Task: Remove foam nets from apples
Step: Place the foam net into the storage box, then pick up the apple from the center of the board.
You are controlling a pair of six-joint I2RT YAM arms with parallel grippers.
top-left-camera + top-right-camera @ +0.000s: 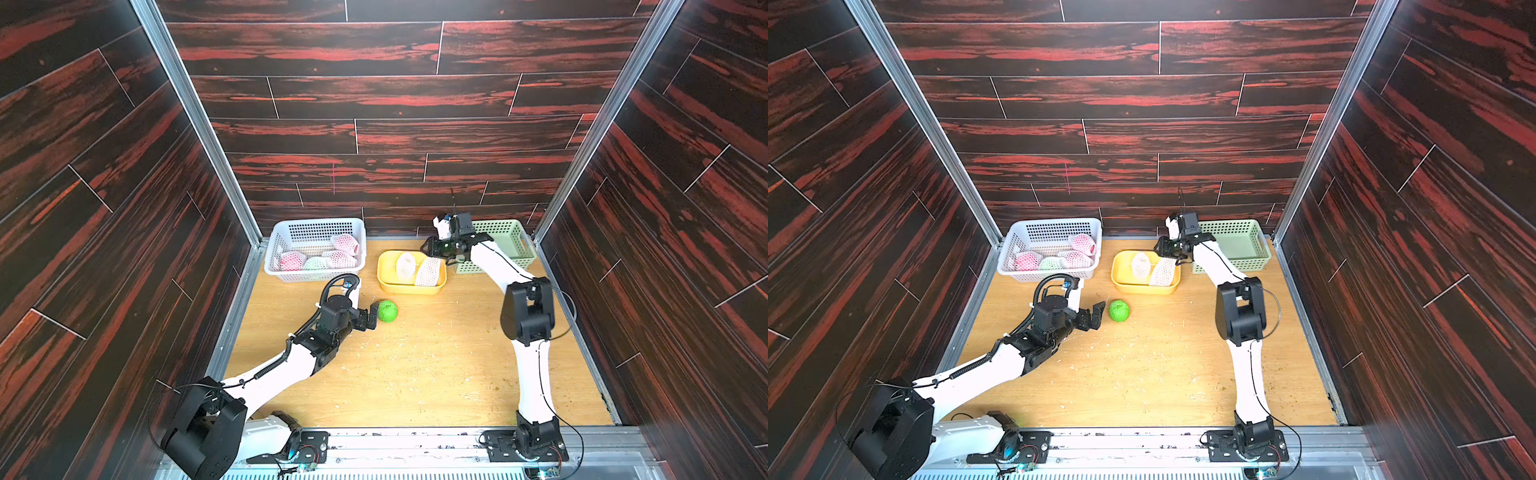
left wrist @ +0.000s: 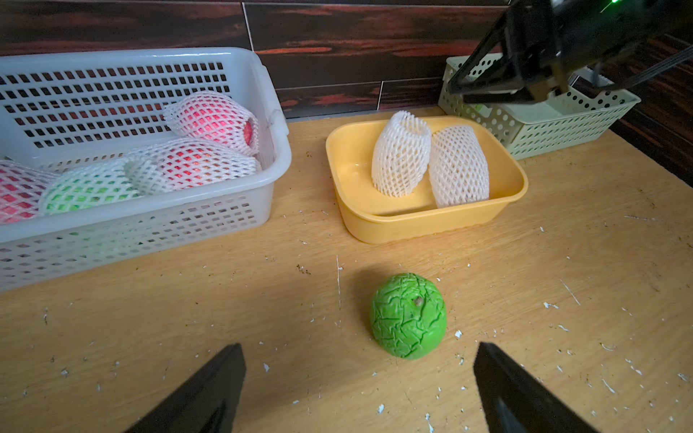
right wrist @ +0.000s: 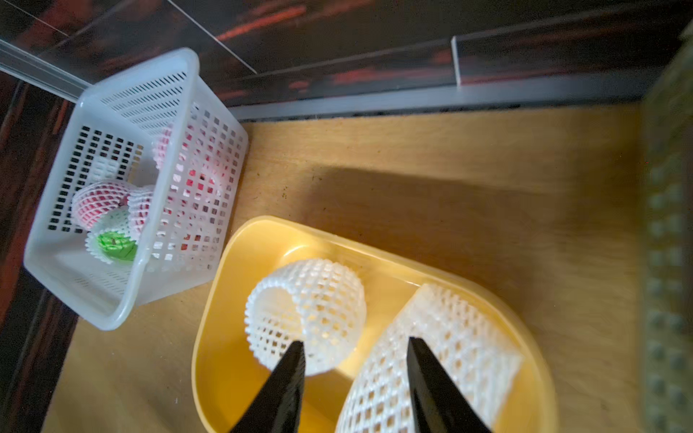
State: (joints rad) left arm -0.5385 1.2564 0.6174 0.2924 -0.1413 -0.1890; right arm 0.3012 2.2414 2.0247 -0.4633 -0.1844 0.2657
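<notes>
Green apple (image 2: pixel 408 315) near wide-open empty left jaws, right jaws half-open, empty, netted apples (image 3: pixel 98 202) part-hidden behind basket wall (image 3: pixel 202 225)

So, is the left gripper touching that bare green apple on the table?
Apart. In the left wrist view, bare table shows between the green apple and both fingers of the open left gripper.

Overhead pair; wrists toward foam nets (image 2: pixel 400 155) (image 3: pixel 311 311)
</notes>
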